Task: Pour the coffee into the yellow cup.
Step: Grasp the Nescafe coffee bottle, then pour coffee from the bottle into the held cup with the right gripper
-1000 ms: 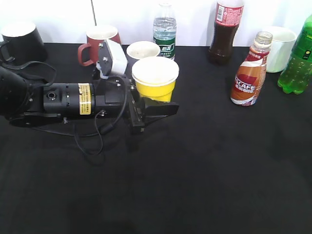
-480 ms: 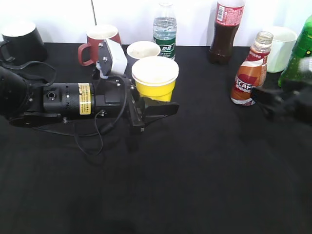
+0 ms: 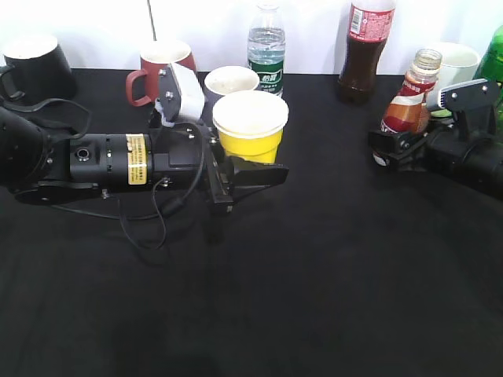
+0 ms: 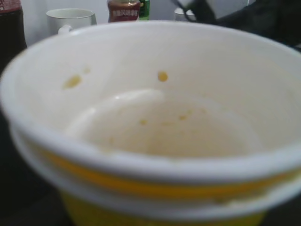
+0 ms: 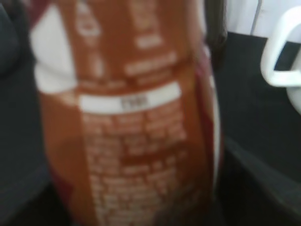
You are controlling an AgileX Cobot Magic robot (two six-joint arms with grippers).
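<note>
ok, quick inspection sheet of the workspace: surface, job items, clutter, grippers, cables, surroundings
Surface: black table, no spills seen.
Job's things: yellow cup upright, empty apart from small stains; coffee bottle upright, cap off.
Clutter: black mug, red-brown mug, grey mug, water bottle, cola bottle, white mug, green bottle along the back edge.
Grippers: left gripper around the cup's base; right gripper around the bottle's lower half, contact unclear.
Cables: black cable looped on the table beside the left arm.
Surroundings: white wall behind.
</note>
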